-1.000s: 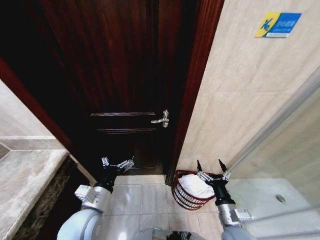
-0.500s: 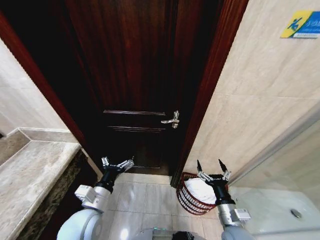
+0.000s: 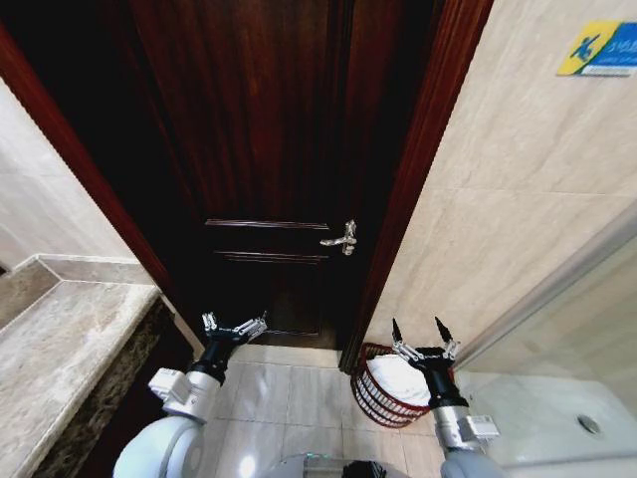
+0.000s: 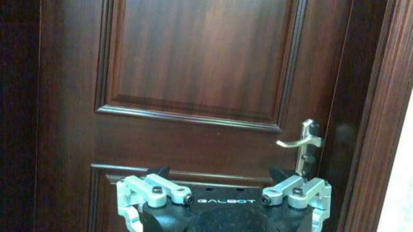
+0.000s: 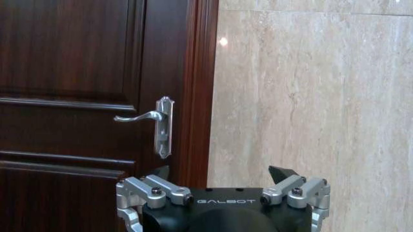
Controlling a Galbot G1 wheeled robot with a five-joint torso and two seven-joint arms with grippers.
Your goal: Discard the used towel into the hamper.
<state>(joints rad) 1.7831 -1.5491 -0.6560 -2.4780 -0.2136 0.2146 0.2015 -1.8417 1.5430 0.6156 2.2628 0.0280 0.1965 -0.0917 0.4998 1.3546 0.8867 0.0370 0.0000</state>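
Item: small round dark reddish-brown openwork hamper [image 3: 375, 400], tapering toward its base, with a thicker rim. It stood on the pale tiled floor [image 3: 289, 398] at the foot of the beige marble wall [image 3: 498, 199], just beside the dark wooden door frame [image 3: 418, 169]. A white towel [image 3: 396, 378] lay inside it, heaped up to the rim.

Item: right gripper [image 3: 419, 335], black with silver knuckles. It was held above the hamper's far edge, on the wall side, nothing between its fingers. Its two dark pointed fingertips [image 3: 397, 330] stood spread apart, jaws open. In the right wrist view the same gripper [image 5: 221, 173] faced the door frame and the marble wall.

Item: left gripper [image 3: 235, 325], of the same make. It was raised in front of the lower part of the door, well apart from the hamper. Its jaws were spread wide and empty. In the left wrist view the gripper [image 4: 221, 174] pointed at the door's lower panel.

Item: dark mahogany panelled door [image 3: 269, 169], closed, with a silver lever handle [image 3: 340, 239] on a narrow backplate near the frame.

Item: grey-brown stone counter [image 3: 60, 349], at the robot's left, beside the door.

Item: blue and yellow sign [image 3: 601, 48], fixed high on the marble wall.

Item: glass shower partition [image 3: 567, 339], at the robot's right, beyond the hamper.
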